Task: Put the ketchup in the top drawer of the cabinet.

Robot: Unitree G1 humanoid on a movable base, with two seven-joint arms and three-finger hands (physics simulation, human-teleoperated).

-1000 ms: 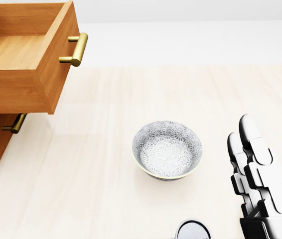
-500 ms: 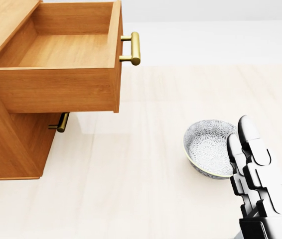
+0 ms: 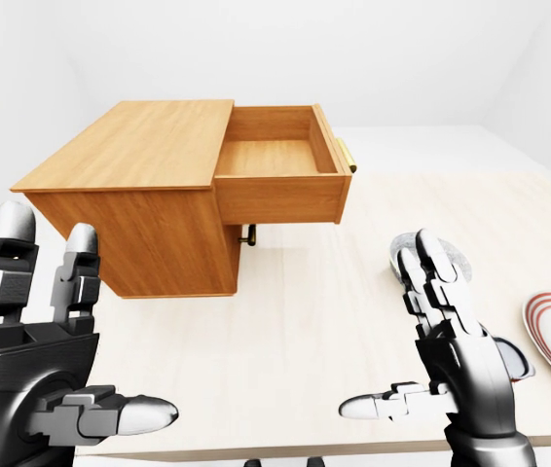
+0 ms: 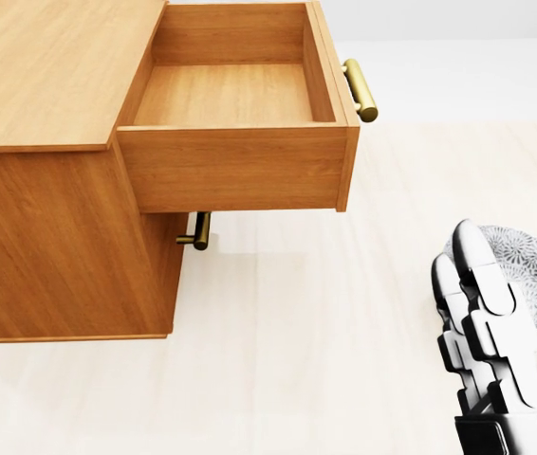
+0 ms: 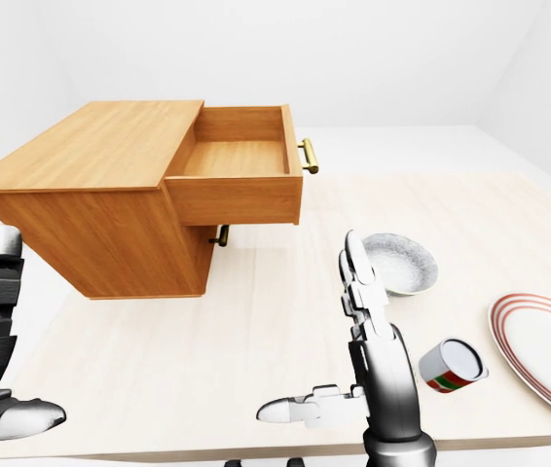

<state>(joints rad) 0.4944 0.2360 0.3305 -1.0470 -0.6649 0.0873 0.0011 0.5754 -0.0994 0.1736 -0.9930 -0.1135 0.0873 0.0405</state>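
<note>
The wooden cabinet (image 5: 100, 209) stands at the bench's (image 5: 256, 331) far left corner, its top drawer (image 4: 235, 95) pulled fully out toward the right, bare inside, with a brass handle (image 4: 361, 90) on its front. A second handle (image 4: 197, 230) shows beneath on the closed lower drawer.

The ketchup (image 5: 451, 366), a short red, white and green container, stands upright near the bench's near edge, between the patterned bowl (image 5: 399, 263) and the red-rimmed plate (image 5: 543, 352) at the right edge. Wide bare wood lies between it and the drawer.

The right hand (image 5: 353, 375) is raised over the near edge, released, fingers straight up and thumb out to the left, just left of the ketchup and not touching it. The left hand (image 3: 47, 355) hangs at the near left corner, also spread and holding nothing.
</note>
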